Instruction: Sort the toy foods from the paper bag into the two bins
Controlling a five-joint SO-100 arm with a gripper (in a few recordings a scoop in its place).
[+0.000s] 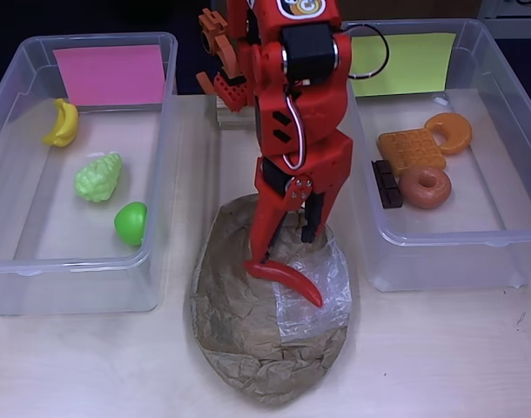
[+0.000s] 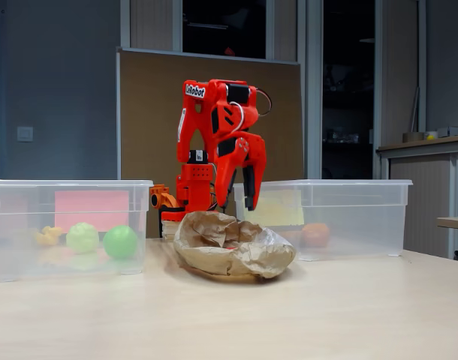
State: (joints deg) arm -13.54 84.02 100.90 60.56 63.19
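The crumpled brown paper bag point(image 1: 248, 340) point(image 2: 229, 247) lies between the two bins. A red chili point(image 1: 292, 280) rests on its clear window patch. My red gripper point(image 1: 281, 248) point(image 2: 236, 208) reaches down onto the bag and is open, its red finger touching the chili's upper end and its black finger apart to the right. The left bin point(image 1: 74, 287) point(image 2: 64, 225), with a pink sheet, holds bananas point(image 1: 62, 122), grapes point(image 1: 98, 177) and a green apple point(image 1: 131, 223). The right bin point(image 1: 448, 261) point(image 2: 349, 217), with a yellow-green sheet, holds a waffle point(image 1: 411, 150), a croissant point(image 1: 450, 132), a donut point(image 1: 425, 187) and a chocolate bar point(image 1: 387, 184).
The arm's base point(image 1: 226, 87) stands at the back between the bins. Bare light wood table point(image 1: 448, 357) runs along the front, on both sides of the bag. A brown board point(image 2: 154, 120) stands behind the arm.
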